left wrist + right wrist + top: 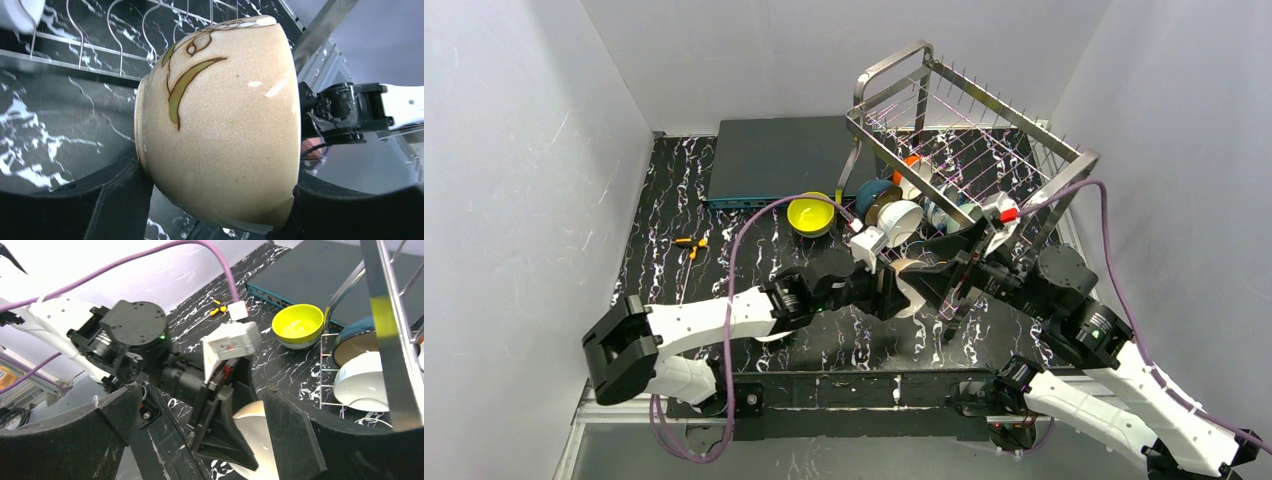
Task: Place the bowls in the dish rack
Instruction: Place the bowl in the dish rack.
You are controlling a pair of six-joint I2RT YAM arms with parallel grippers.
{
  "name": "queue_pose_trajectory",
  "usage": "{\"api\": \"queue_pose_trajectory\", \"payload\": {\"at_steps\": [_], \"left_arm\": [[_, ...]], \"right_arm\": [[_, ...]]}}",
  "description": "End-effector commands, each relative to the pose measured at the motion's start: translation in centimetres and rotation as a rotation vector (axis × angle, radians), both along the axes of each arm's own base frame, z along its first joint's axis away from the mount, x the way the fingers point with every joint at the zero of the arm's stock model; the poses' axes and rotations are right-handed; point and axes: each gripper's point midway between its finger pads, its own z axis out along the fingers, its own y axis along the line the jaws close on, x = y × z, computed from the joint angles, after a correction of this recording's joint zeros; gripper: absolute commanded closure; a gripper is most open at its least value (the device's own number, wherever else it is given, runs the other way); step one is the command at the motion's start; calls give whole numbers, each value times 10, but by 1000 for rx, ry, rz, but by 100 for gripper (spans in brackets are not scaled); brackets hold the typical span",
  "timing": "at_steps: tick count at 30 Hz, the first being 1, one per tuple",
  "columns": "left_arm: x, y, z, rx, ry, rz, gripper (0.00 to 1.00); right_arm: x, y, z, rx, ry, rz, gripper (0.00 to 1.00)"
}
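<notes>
The right gripper (197, 405) stands wide open, its 2 dark pads (65, 440) framing the lower view; between them the left gripper (247, 450) clamps a cream bowl (252, 427), partly hidden behind the right-hand pad; a purple cable (226, 272) arcs over the left arm; on the black marbled table (272, 365) sits 1 yellow-green bowl (297, 325), just beside the dish rack (390, 340) and near a flat dark box (325, 275); a white bowl (362, 382) and a dark blue bowl (356, 329) stand on edge in the rack.

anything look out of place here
A small yellow-handled tool lies loose on the table, left of the yellow-green bowl; it looks unrelated to dish loading. Nothing looks spilled or broken.
</notes>
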Motion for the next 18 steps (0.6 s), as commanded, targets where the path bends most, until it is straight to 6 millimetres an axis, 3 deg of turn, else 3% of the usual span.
{"api": "queue_pose_trajectory", "payload": {"at_steps": [1, 7, 18], "left_arm": [[31, -32, 65, -111, -226, -11, 100], [64, -55, 46, -41, -344, 30, 100], [106, -96, 43, -25, -536, 59, 100]], "right_arm": [[3, -17, 34, 82, -87, -74, 1], [4, -37, 42, 106, -113, -154, 1], [-1, -66, 59, 155, -173, -236, 1]]}}
